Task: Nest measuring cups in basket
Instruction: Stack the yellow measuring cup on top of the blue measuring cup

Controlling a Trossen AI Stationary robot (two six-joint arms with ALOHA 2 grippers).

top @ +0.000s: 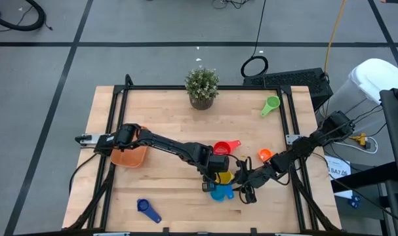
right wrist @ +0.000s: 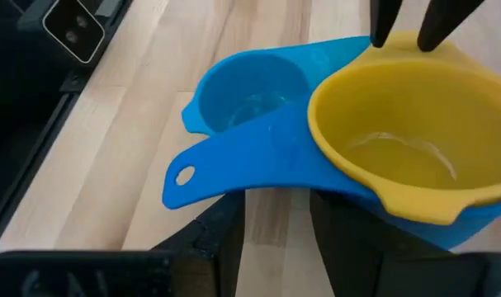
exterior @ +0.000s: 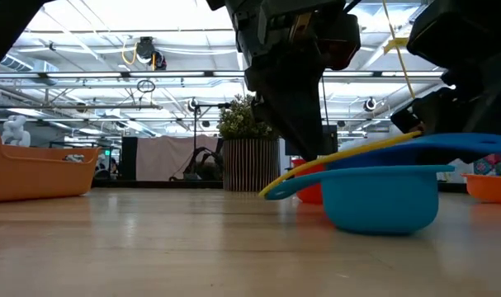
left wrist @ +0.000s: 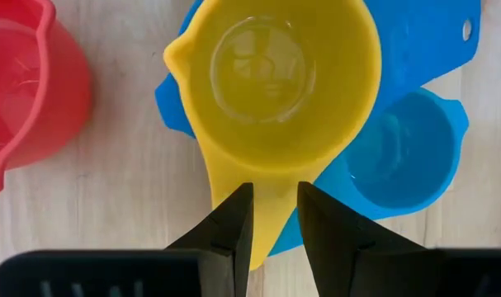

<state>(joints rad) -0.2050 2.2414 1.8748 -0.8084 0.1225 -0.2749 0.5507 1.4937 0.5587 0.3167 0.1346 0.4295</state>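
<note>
While left jaws pinch its flat handle, the yellow cup (left wrist: 275, 91) sits glossy, round-bowled.

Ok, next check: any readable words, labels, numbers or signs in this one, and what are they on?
Nothing can be read with confidence.
White sheet beside the table's right edge, high view: dark print, too small to read.
Yellow cup, blue cup, red cup: no markings visible.
Orange basket: none visible.
Room behind the table, low view: no legible signs.
</note>
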